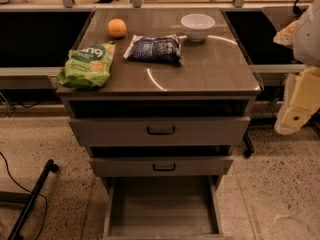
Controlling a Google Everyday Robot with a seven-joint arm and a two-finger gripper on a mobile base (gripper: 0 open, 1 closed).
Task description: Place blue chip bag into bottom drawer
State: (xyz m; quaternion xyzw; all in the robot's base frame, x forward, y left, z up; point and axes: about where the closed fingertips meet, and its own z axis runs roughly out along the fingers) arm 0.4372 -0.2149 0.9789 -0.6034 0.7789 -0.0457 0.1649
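The blue chip bag (152, 48) lies flat on the grey cabinet top (210, 69), near the middle toward the back. The bottom drawer (162, 209) is pulled out wide below the two upper drawers, and its flat grey floor shows nothing on it. My gripper (296, 111) hangs at the far right edge of the view, beside the cabinet's right side well above the height of its top. It is well to the right of the blue bag and holds nothing that I can see.
A light green snack bag (87, 65) lies at the top's left edge. An orange (117, 28) and a white bowl (197, 26) sit at the back. The top drawer (160, 130) and middle drawer (161, 166) are slightly out. A black pole (31, 201) lies on the floor at left.
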